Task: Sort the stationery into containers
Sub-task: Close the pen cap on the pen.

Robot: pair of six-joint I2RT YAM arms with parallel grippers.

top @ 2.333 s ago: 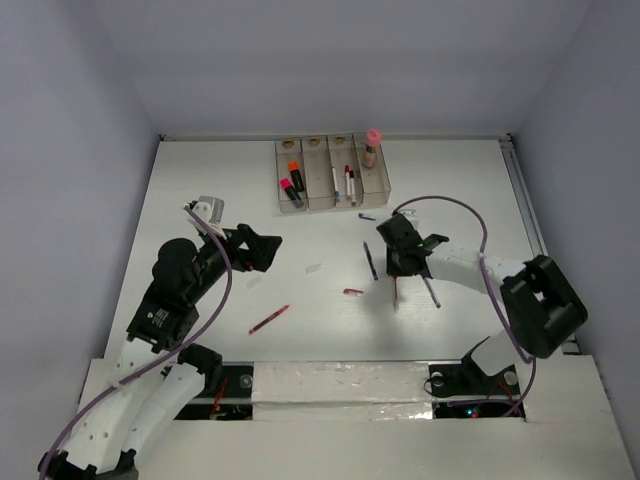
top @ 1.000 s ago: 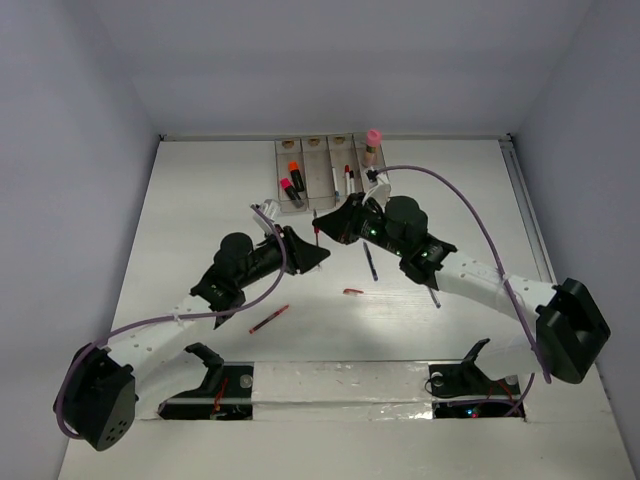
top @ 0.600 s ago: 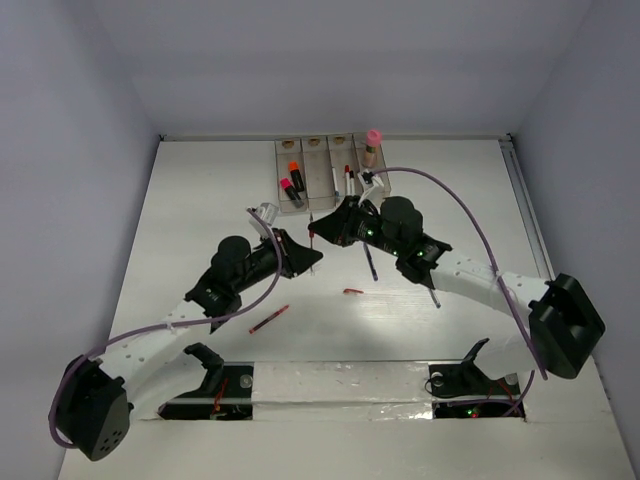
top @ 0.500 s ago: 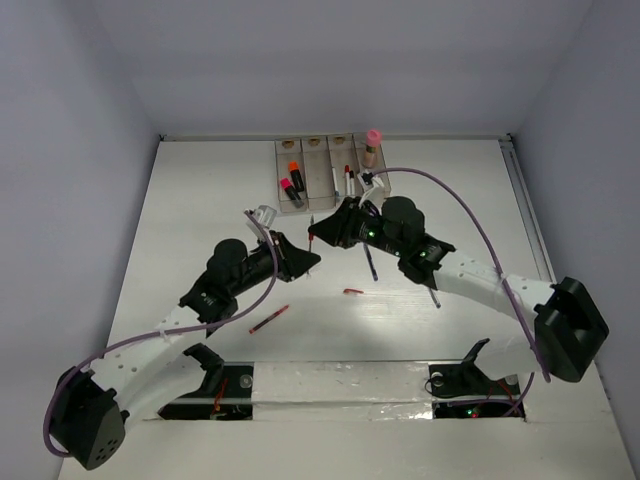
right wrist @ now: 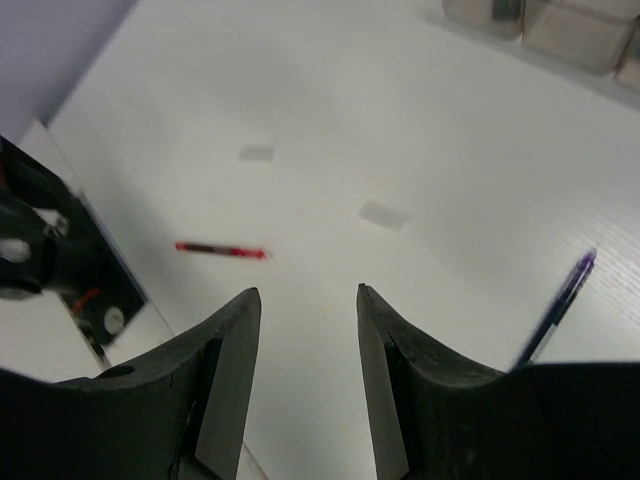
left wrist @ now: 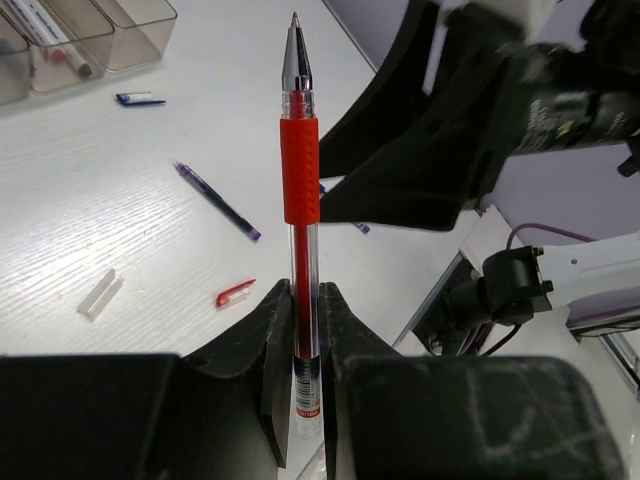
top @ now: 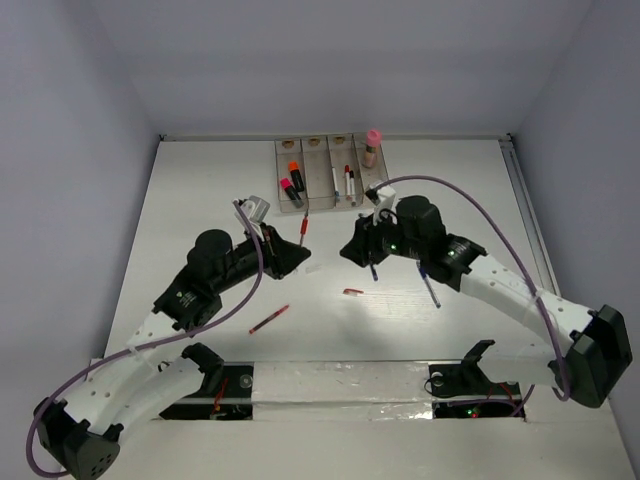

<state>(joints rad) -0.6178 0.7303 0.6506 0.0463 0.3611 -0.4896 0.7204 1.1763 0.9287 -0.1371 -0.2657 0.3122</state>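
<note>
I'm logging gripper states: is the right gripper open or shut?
Open. In the right wrist view the right gripper has its jaws well apart, with nothing held between them.

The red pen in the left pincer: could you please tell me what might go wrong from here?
The left pincer grips the red pen near its back end only, so it could pivot or slip. The right pincer sits close beside it, so carrying the pen to the bins risks a collision.

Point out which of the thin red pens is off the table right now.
The thin red pen clamped in the left gripper, its tip sticking out past the fingers. The other red pen lies flat on the white table.
</note>
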